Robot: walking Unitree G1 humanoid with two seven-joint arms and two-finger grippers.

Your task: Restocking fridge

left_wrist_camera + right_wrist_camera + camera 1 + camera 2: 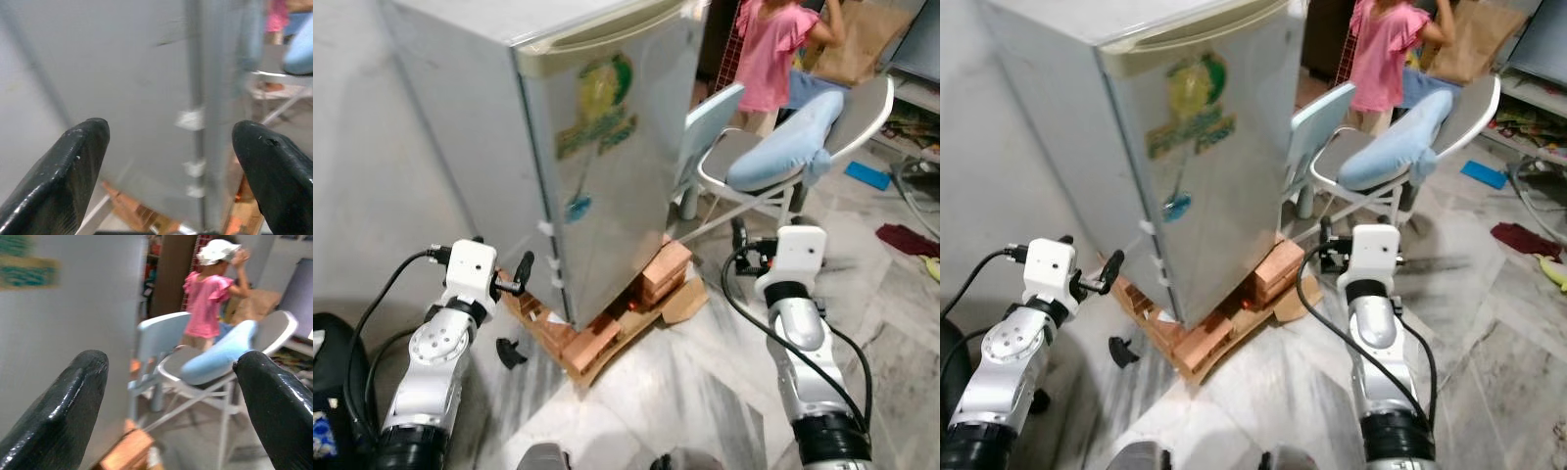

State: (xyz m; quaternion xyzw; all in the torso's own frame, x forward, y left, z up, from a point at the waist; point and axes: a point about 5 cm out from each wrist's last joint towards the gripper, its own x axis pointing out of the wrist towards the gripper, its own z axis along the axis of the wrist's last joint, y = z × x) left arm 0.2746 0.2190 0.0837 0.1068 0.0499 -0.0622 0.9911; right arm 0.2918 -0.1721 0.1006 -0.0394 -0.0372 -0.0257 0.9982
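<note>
One small silver fridge stands straight ahead, door closed, corner toward the robot, raised on bricks and cardboard over a marble floor. Door carries a round yellow-green sticker with green lettering beneath, too blurred to read, and a small blue sticker lower down. Left gripper is spread wide, near the fridge's left side wall. Right gripper is also spread wide, held to the right of the fridge, facing a pale blue chair, a folding chair holding a blue cushion, and a person in pink.
</note>
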